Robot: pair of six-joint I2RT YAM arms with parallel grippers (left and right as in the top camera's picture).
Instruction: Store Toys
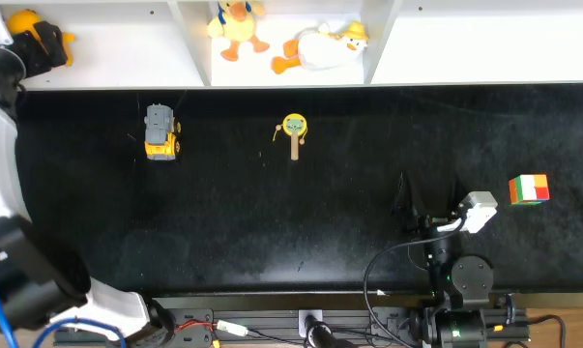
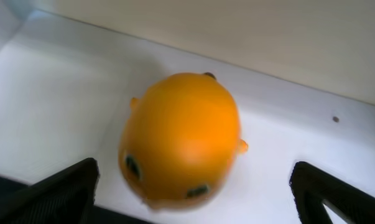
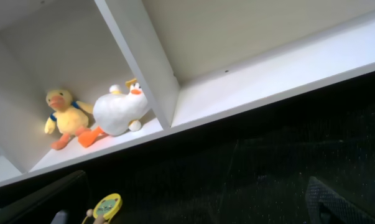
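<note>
Left gripper (image 2: 194, 167): fingers standing apart around orange round toy (image 2: 181, 137), which is sitting in the top view's upper-left shelf compartment (image 1: 107, 48); likely releasing it for storage.
Right gripper (image 3: 196, 179): fingers apart, idling empty, lower right of top view.

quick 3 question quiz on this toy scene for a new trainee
1. Multiple choice: which compartment of the shelf holds the yellow duck plush and the white goose plush? A left, B middle, C right.
2. True or false: the left gripper is open, with a finger on each side of the orange toy.
3. Count: how many toys lie on the black table?

Key: 1 B. 2 True. 3 Three: the toy truck, the rattle and the colour cube.
</note>
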